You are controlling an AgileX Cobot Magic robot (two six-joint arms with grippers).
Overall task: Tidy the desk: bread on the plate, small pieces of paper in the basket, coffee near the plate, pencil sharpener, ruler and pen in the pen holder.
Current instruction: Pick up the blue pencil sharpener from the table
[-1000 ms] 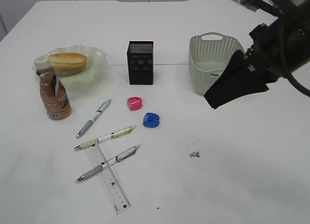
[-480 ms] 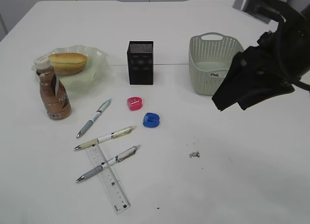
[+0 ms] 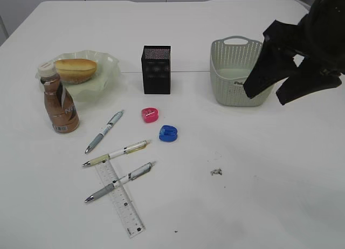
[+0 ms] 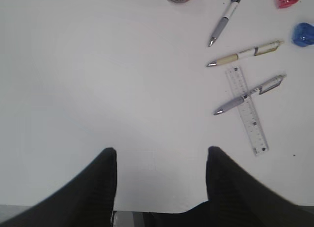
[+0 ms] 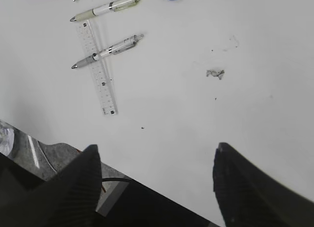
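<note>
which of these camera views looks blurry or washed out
Exterior view: even light, the ruler sharp, the right gripper slightly smeared. Left wrist view: soft, washed-out table, dark blurred jaws. Right wrist view: pens crisp, jaws out of focus.

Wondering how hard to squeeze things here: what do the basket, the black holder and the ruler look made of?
Basket: probably molded plastic, pale matte grey-green, with a regular perforated wall and a cut-out handle. Holder: looks like black metal mesh, since its walls show a fine grid, though it might be plastic. Ruler: clear hard plastic; the white table shows through behind printed marks.
</note>
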